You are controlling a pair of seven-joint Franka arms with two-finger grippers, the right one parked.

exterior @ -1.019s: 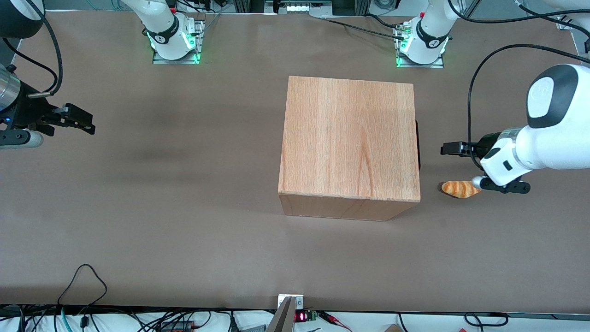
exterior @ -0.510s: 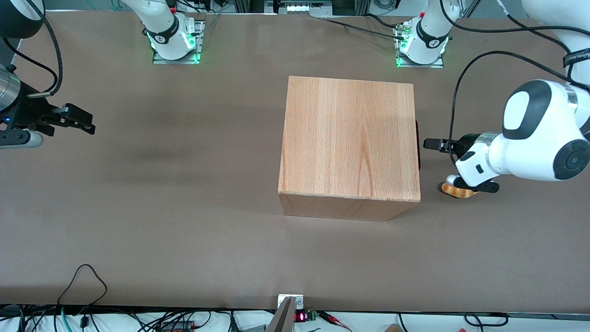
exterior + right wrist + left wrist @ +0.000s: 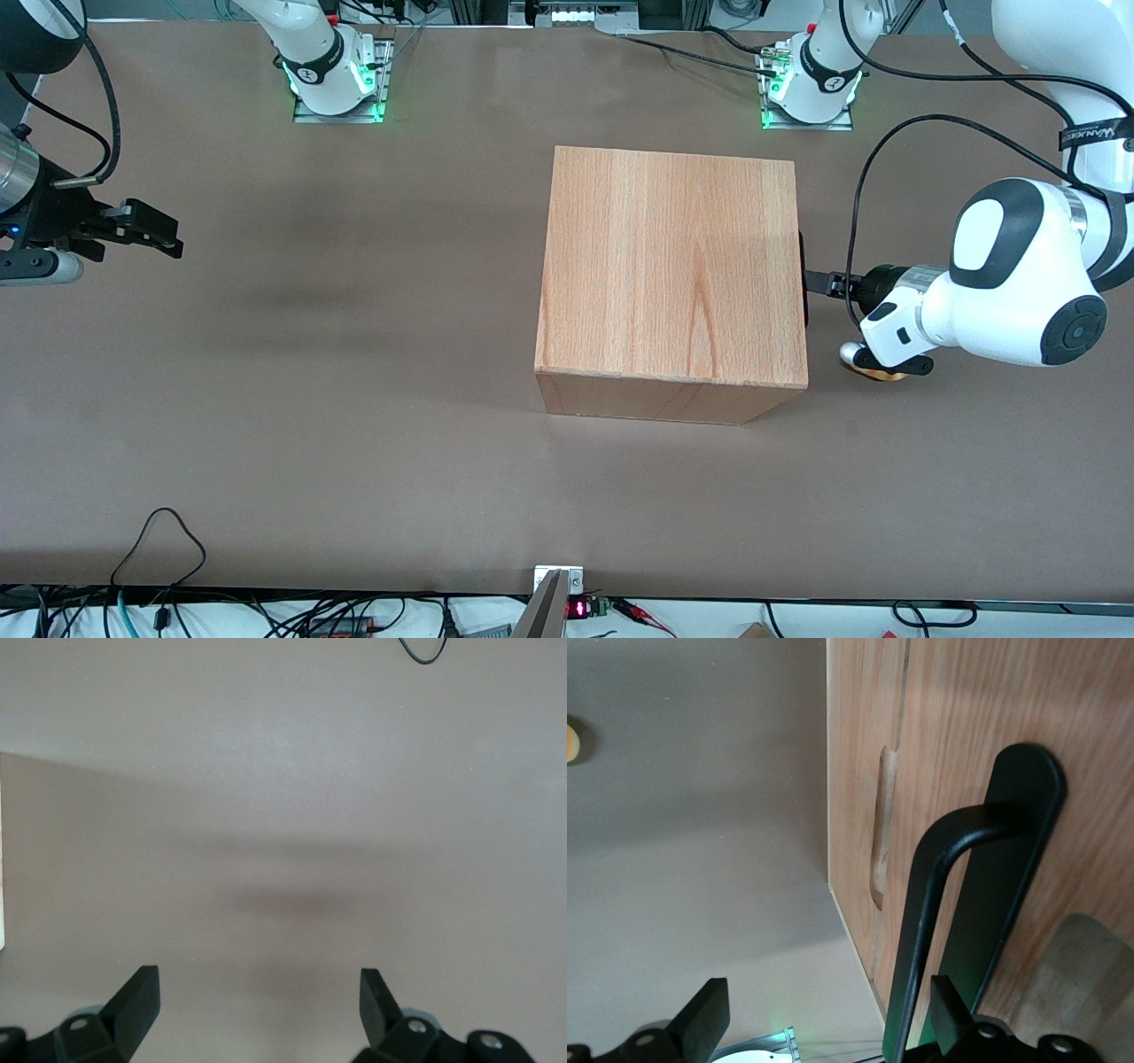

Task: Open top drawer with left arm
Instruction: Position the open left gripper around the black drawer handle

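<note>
The top drawer's light-wood front (image 3: pixel 1063 744) sits flush in the big wooden box (image 3: pixel 669 266), shut. Its long black bar handle (image 3: pixel 921 904) runs along that front; in the front view it is a dark strip (image 3: pixel 803 279) on the box face turned toward the working arm's end of the table. My left arm (image 3: pixel 1001 275) reaches in slanting steeply down. Its gripper (image 3: pixel 819 283) is right at the handle. In the left wrist view the gripper (image 3: pixel 828 1023) is open, and the bar passes between the fingertips (image 3: pixel 709 1019), close to one of them and untouched.
A small orange bread toy (image 3: pixel 873 372) lies on the brown table (image 3: pixel 354 425) under my wrist, nearer the front camera than the gripper, and shows at the wrist view's edge (image 3: pixel 571 740). Arm bases (image 3: pixel 811 84) stand at the table's rear edge.
My left arm has moved toward the box over the last second, bringing the gripper from well off the box face up to the handle. The wrist now covers most of the bread toy.
</note>
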